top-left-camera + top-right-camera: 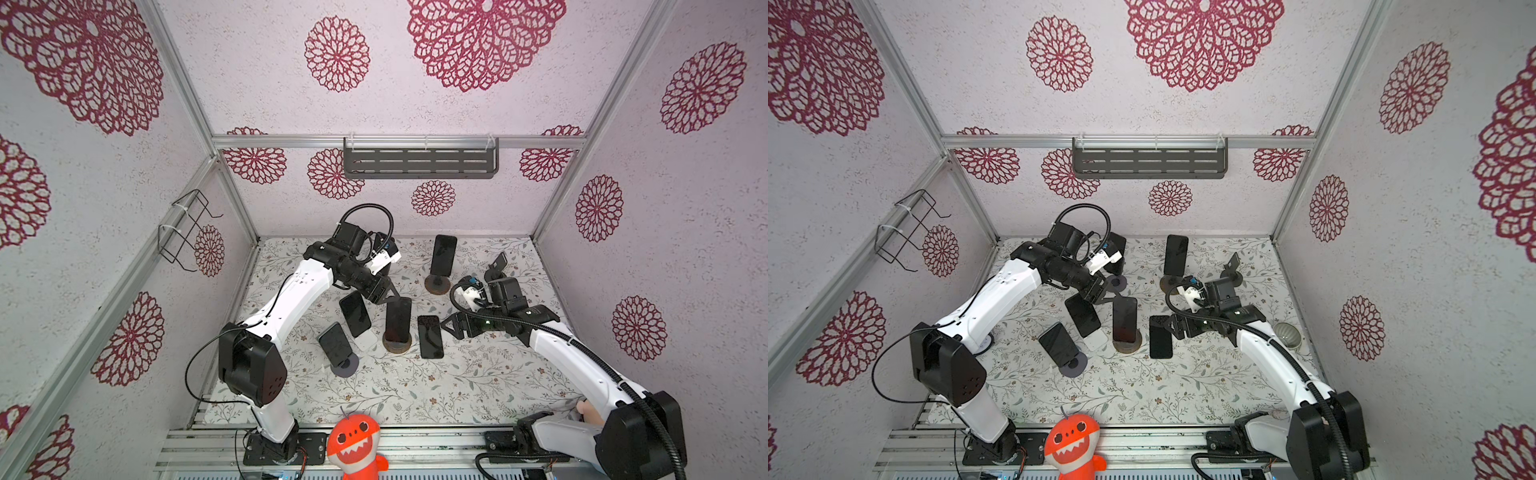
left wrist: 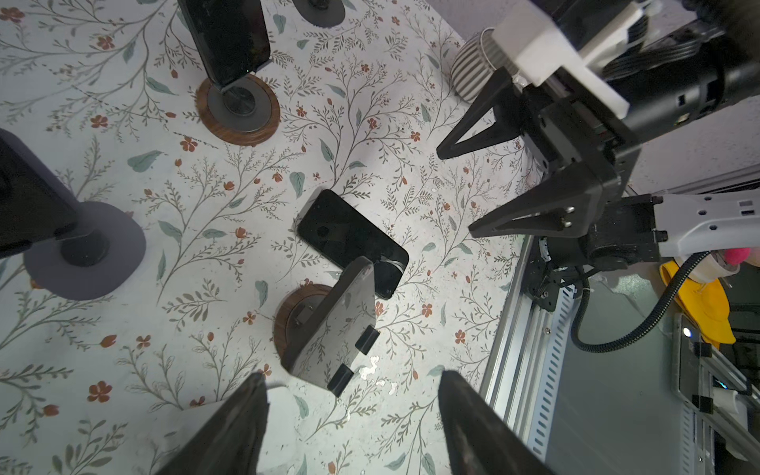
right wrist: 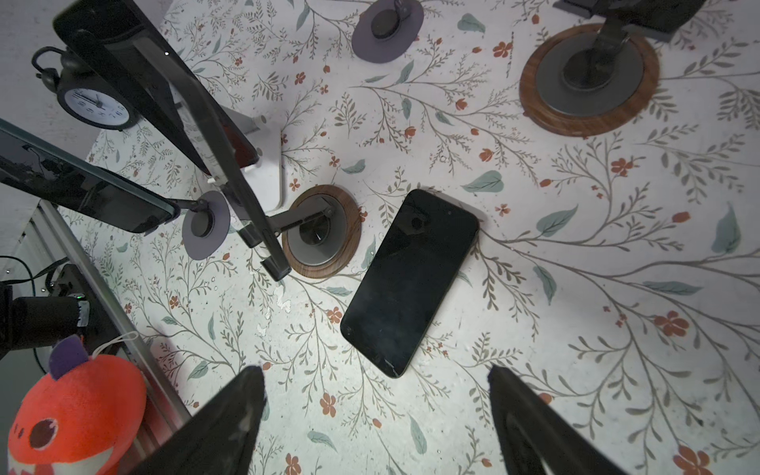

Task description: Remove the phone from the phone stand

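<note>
We see the phone [image 3: 411, 283] lying flat on the tabletop [image 1: 415, 395], dark face up. It is off the stand [image 2: 329, 329], just right of the stand's round wooden base, close but not touching. In both top views it sits about mid-tabletop. The stand is upright with its dark plate tilted.

The right jaws hang well above the table, just right of the phone, spread wide with nothing between them. In the right wrist view the phone's nearest corner lies close to the gap between their tips. The left jaws hover at the far end of the stand's plate, also parted and holding nothing. In the left wrist view the plate's hooked edge shows between their tips, and we cannot tell whether either tip touches it.

Left of the stand, a second phone [image 1: 355, 313] leans on a white holder. A third phone [image 1: 334, 343] rests on a grey-based holder, nearer and further left. A far phone [image 1: 443, 254] stands upright near the back wall. An orange plush [image 1: 353, 440] sits at the near edge.
</note>
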Tool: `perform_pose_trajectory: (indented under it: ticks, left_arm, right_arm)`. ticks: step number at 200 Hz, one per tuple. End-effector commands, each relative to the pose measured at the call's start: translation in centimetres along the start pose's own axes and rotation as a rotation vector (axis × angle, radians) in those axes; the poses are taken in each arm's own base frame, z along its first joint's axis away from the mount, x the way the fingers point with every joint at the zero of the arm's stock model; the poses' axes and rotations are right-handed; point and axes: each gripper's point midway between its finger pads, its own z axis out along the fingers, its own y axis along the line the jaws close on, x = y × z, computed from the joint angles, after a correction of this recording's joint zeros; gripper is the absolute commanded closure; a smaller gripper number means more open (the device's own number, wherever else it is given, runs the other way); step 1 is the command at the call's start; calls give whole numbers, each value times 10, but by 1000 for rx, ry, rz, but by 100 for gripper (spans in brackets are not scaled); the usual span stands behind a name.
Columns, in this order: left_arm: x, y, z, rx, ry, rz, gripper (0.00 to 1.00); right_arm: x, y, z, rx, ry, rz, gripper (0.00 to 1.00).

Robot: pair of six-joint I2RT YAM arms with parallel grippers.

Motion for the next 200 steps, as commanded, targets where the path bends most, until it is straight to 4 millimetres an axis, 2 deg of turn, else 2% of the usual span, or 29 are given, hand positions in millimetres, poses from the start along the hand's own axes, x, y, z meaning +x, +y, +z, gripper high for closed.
perform_pose_trajectory:
  ticks: [1,62,155,200]
  left_arm:
    - [-11,5,3,-6,-26,56,27]
    - [-5,16,24,26,17,28,28]
    - [10,17,41,71,86,-2,44]
    - [12,15,44,90,98,-7,56]
  right_arm:
    - [-7,4,-14,-13,-51,-27,12]
    - [-2,-4,-21,5,-58,-1,14]
    - [-3,-17,-20,37,-58,42,15]
    - [-3,-21,-18,39,-54,79,16]
